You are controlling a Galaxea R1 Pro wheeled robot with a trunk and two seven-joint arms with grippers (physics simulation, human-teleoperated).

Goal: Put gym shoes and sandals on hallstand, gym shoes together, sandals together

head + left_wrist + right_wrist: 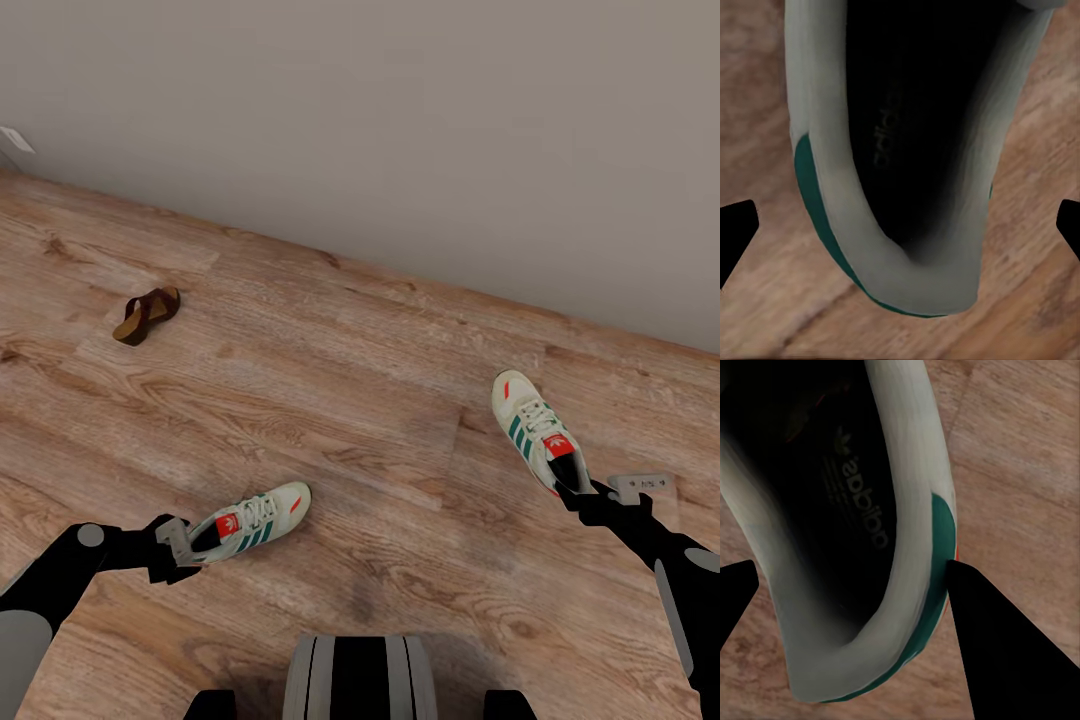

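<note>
Grasping of both gym shoes is judged to be the step in hand, with the rack not yet reached.

From the head view, the left gym shoe (pixel 252 521) is seen lying on the corridor floor (pixel 360 400), its heel at the left end effector (pixel 178 548), toe pointing mostly to the right. The right gym shoe (pixel 536 433) lies nearer the wall, its heel at the right end effector (pixel 590 493). One sandal (pixel 146 314) rests well apart from the left gym shoe, closer to the wall. The shoes are cream with green side stripes and red tongue labels; the sandal is dark brown on a tan sole. The floor is wood-grain plank; the wall is plain and matt.

From the left wrist view, the padded heel collar of the left gym shoe (pixel 892 225) is seen between two dark fingertips (pixel 736 229) that stand wide of it, with floor showing on either side. The left end effector (pixel 900 225) is judged open around the heel, nothing held.

From the right wrist view, the heel of the right gym shoe (pixel 900 585) shows a green tab, and one fingertip (pixel 1005 660) touches it; the other stands off. The right end effector (pixel 847 600) has not closed on the shoe.

Closing on both heels would be called for next, then lifting. The soft collars are likely to yield, so a firm, centred grip would be needed.
</note>
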